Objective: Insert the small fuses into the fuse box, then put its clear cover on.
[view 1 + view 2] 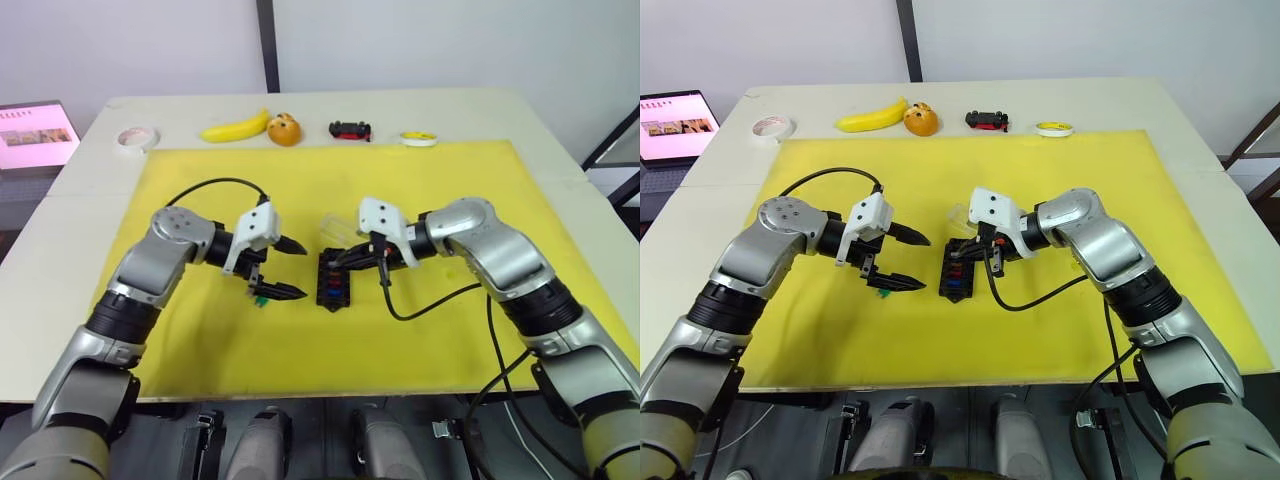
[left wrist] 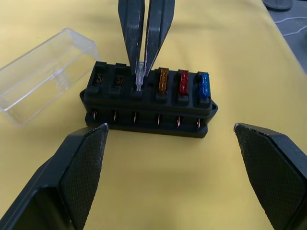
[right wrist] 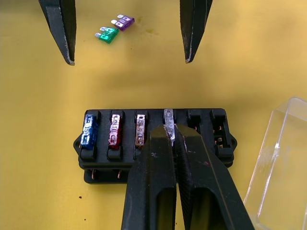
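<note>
— On the yellow mat (image 1: 420,330) that covers the counter (image 1: 560,130), what is that little black block?

— That is the fuse box (image 3: 153,143). It is black, with one row of slots on top. The row has a blue fuse (image 3: 88,132), a red fuse (image 3: 115,130) and a tan fuse (image 3: 140,129) sitting side by side. The blue one has a number on it, but it is too small to read.

— What is the right end effector (image 3: 169,136) doing?

— Its two black fingers are pressed together on a clear fuse (image 3: 168,118), which stands in the slot next to the tan one.

— And the left end effector (image 1: 290,268)?

— Its fingers are spread wide. It hangs just beside the box and holds nothing.

— Where is the lid?

— The clear cover (image 2: 43,72) lies on the mat right next to the box, open side up. You can see the yellow through it.

— Any more fuses?

— A green fuse (image 3: 107,34) and a purple fuse (image 3: 123,22) lie together on the mat, near the left fingers.
</note>
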`<act>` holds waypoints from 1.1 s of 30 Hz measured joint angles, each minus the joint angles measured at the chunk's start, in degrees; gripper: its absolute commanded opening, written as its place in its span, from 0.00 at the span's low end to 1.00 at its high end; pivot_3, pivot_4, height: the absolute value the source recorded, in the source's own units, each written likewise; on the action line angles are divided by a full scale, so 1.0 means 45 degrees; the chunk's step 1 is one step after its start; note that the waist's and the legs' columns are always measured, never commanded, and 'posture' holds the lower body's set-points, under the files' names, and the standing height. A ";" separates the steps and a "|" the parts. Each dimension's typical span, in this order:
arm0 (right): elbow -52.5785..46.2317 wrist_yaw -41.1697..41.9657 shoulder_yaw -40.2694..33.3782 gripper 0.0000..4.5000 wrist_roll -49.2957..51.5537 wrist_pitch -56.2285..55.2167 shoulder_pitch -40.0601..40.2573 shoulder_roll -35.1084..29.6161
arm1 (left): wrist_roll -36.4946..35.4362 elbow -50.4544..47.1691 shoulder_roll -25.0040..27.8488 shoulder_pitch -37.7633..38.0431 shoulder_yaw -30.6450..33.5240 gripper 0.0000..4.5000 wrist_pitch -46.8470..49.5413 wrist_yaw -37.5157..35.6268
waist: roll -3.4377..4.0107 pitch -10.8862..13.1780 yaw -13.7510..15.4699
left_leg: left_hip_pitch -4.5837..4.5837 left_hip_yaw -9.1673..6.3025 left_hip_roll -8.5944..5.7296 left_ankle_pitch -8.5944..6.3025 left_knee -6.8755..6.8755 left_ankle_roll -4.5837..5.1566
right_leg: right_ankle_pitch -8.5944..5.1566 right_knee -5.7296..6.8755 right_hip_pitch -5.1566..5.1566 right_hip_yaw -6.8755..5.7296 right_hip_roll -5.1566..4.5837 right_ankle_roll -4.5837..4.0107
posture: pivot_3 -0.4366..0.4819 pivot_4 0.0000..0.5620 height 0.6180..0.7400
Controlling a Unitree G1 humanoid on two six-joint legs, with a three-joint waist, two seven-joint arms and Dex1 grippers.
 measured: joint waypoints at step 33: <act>0.0808 0.0282 -0.0351 0.40 -0.0652 -0.0312 -0.0123 0.0261 | 0.0175 -0.0011 -0.0224 -0.0011 0.0000 1.00 -0.0001 0.0185 | 0.0000 -0.0006 0.0002 | 0.0008 -0.0003 0.0000 0.0002 0.0007 -0.0004 | 0.0000 0.0008 0.0009 -0.0001 0.0000 0.0000 | 0.48 0.27 1.00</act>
